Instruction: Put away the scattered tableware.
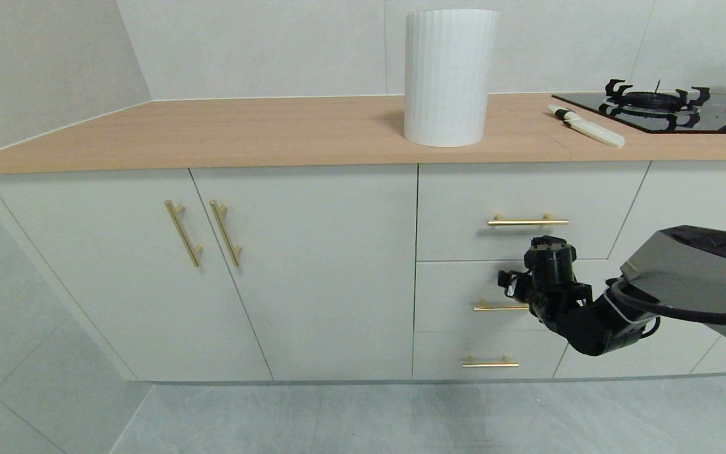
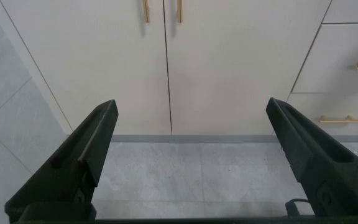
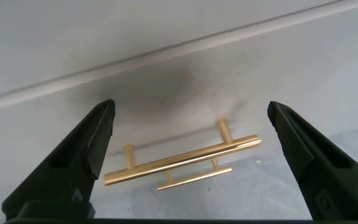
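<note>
A white knife (image 1: pixel 587 126) lies on the wooden counter (image 1: pixel 243 132) beside the hob. To its left stands a tall white ribbed container (image 1: pixel 446 75). My right gripper (image 1: pixel 508 285) hangs below counter level, in front of the drawer stack and just above the middle drawer's gold handle (image 1: pixel 500 308). In the right wrist view the right gripper (image 3: pixel 190 111) is open, with a gold handle (image 3: pixel 182 160) lying between and beyond its fingers, not touched. My left gripper (image 2: pixel 191 109) is open and empty, low over the floor, facing the cabinet doors (image 2: pixel 166 62).
A black gas hob (image 1: pixel 672 107) takes up the counter's right end. The top drawer handle (image 1: pixel 529 221) and bottom drawer handle (image 1: pixel 490 363) bracket the middle one. Two cabinet doors with slanted gold handles (image 1: pixel 202 232) sit to the left. Grey tiled floor (image 1: pixel 363 416) lies below.
</note>
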Robot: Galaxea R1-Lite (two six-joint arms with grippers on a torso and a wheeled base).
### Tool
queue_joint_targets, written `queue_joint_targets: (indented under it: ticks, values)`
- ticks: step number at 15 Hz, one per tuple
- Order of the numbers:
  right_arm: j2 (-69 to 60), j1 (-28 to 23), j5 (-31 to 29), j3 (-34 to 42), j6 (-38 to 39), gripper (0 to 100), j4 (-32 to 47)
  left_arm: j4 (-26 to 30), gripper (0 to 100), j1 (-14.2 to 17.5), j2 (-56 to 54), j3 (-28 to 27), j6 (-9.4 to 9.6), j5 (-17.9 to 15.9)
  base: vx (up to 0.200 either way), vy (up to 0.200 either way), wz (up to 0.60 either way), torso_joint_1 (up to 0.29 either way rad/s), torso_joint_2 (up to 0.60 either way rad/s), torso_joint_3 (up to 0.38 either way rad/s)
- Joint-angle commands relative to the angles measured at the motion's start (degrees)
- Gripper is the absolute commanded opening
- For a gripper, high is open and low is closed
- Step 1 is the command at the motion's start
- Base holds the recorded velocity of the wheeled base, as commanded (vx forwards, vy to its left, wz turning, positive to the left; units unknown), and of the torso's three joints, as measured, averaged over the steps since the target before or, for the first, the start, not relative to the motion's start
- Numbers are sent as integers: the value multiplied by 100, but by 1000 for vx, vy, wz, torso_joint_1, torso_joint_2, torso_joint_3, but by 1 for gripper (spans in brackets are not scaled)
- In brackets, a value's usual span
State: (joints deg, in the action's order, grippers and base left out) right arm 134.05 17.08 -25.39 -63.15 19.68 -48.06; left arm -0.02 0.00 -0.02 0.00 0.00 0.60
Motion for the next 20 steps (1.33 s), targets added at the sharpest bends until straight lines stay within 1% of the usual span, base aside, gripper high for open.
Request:
queue_joint_targets:
  ticks: [1,2,3,5,6,7,8,9,11,13,16,17,18,19,20]
  values:
    - [-722,41,96,549,-95,100,86,-6,100,0,2,0,0,2,0,0,0,0,0,0]
    - [-1003,50,149,725,-157,100,174,2,100,0,2,0,0,2,0,0,0,0,0,0]
    - [-1786,111,368,1182,-175,100,516,-6,100,0,2,0,0,2,0,0,0,0,0,0]
    - [-2717,120,421,1630,-201,100,859,2,100,0,2,0,0,2,0,0,0,0,0,0]
    - [-3420,226,412,1973,-201,100,974,-6,100,0,2,0,0,2,0,0,0,0,0,0]
    - [-3658,278,395,2105,-201,100,1009,-6,100,0,2,0,0,2,0,0,0,0,0,0]
    - [-4475,481,342,2544,-236,100,1114,-6,100,0,2,0,0,2,0,0,0,0,0,0]
    - [-4976,577,245,2799,-271,100,1228,-6,100,0,2,0,0,2,0,0,0,0,0,0]
    - [-6031,630,-36,3230,-465,100,1562,2,100,0,2,0,0,2,0,0,0,0,0,0]
    - [-7200,612,-97,3590,-720,100,2046,2,100,0,2,0,0,2,0,0,0,0,0,0]
    - [-8905,542,-124,3907,-1229,100,3092,2,100,0,2,0,0,2,0,0,0,0,0,0]
    - [-9599,85,-115,3924,-1396,100,3637,2,100,0,2,0,0,2,0,0,0,0,0,0]
    - [-9959,-363,-80,3924,-1467,100,3935,-6,100,0,2,0,0,2,0,0,0,0,0,0]
    - [-10250,-609,-71,3924,-1546,100,4111,2,100,0,2,0,0,2,0,0,0,0,0,0]
    - [-10856,-811,-10,3915,-1774,100,4472,2,100,0,2,0,0,2,0,0,0,0,0,0]
